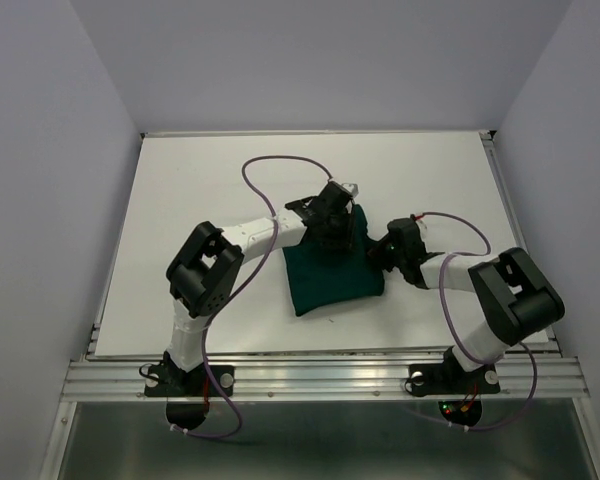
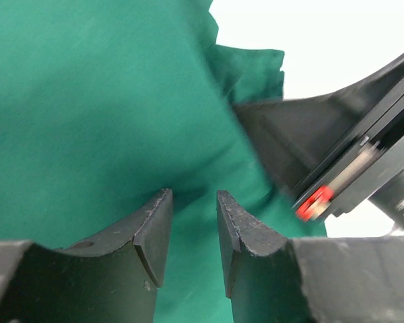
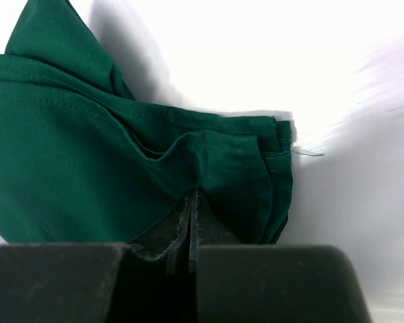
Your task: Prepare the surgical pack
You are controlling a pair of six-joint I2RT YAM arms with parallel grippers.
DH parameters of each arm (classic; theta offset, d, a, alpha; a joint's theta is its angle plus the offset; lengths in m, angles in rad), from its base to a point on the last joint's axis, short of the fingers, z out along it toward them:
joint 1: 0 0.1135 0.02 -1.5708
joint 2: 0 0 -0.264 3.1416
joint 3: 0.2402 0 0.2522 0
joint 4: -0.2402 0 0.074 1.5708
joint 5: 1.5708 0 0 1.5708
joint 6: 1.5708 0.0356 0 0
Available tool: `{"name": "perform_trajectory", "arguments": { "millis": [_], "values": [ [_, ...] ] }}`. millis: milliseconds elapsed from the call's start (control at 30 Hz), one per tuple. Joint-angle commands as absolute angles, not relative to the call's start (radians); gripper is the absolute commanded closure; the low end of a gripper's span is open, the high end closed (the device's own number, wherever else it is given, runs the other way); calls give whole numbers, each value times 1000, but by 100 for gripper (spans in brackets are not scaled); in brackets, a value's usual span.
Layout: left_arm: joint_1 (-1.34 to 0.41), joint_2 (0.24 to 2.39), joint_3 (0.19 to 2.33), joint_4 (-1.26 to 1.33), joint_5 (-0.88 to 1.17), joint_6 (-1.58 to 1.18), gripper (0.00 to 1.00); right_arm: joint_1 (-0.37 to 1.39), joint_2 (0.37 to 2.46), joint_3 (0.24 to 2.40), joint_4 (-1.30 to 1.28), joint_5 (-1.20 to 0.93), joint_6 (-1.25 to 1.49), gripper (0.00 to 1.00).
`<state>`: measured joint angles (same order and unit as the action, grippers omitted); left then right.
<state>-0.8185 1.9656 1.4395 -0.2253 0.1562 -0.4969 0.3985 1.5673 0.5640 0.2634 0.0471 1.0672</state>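
Soft, even light falls from above in the top view, and the white counter (image 1: 200,200) carries only faint shadows beneath the arms. In the left wrist view the drape (image 2: 87,101) is blurred beyond the jaws, and the black housing (image 2: 337,148) to their right smears with blur. In the right wrist view the counter past the jaws burns out to glare, with a hazy grey shadow on the right.
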Motion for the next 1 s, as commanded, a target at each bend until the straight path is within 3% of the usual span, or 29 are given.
{"name": "perform_trajectory", "arguments": {
  "millis": [0, 333, 533, 700, 967],
  "values": [
    [-824, 1879, 1502, -299, 61, -448, 56, 501, 1663, 540, 120, 43, 1135, 99],
    [-793, 1740, 1442, -445, -179, -480, 55, 572, 1723, 549, 173, 60, 1224, 99],
    [-623, 1536, 1231, -488, -267, -564, 55, 572, 1738, 555, 173, 57, 1209, 99],
    [-563, 1476, 1111, -466, -212, -564, 40, 572, 1759, 571, 172, 51, 1198, 99],
    [-568, 1413, 953, -370, -140, -673, 31, 572, 1763, 589, 163, 49, 1184, 99]
  ]
}}
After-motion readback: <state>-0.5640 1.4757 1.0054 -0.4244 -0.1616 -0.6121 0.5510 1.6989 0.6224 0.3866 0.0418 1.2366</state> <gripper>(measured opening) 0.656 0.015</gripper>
